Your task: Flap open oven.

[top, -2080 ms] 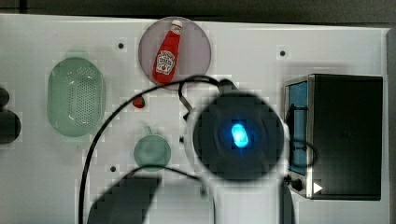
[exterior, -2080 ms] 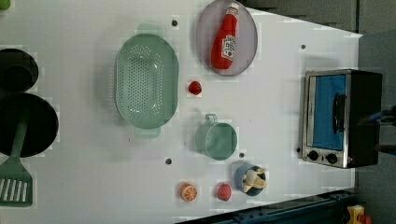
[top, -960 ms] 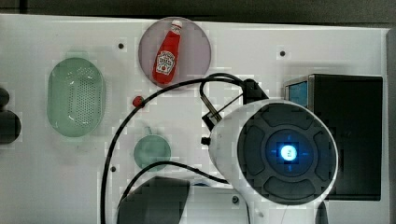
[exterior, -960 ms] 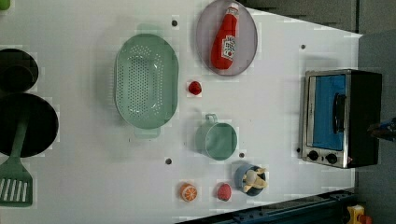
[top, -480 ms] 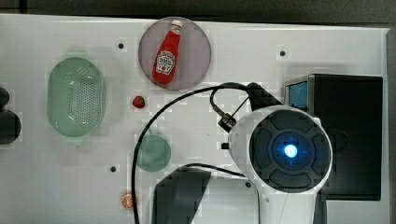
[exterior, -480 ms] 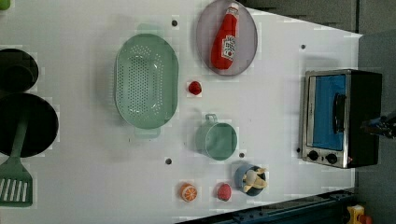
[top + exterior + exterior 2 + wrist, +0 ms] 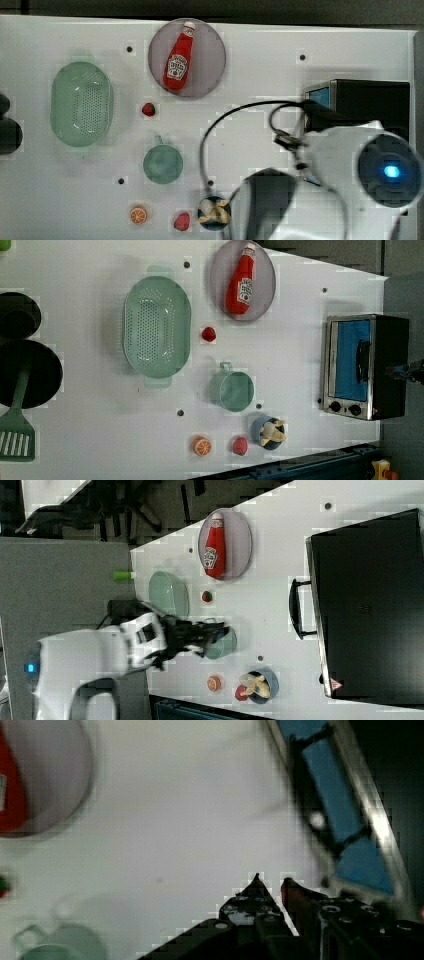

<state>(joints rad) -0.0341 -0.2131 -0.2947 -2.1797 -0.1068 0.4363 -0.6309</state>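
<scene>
Boxy toaster oven [image 7: 365, 367], black top, silver frame, blue-tinted glass door, dark bar handle: stands at the white bench's [image 7: 100, 430] right edge in the left view, about midway along that edge. Door shut, flush with the frame; two small black knobs [image 7: 345, 408] beside the glass.

Black gripper [image 7: 270, 881]: in the wrist view the two fingertips stand a narrow gap apart, nothing between them, over bare bench just short of the door and its handle [image 7: 320, 815]. No contact with the oven visible. In the top view the white arm [image 7: 350, 170] overlaps the oven's front.

Other items on the bench:
- red ketchup bottle [image 7: 241, 284] lying on a round grey plate [image 7: 265, 270], near the far edge in the left view
- pale green perforated colander [image 7: 156, 326]
- green cup [image 7: 234, 390] near the bench's middle
- small red fruit [image 7: 208, 333] between colander and plate
</scene>
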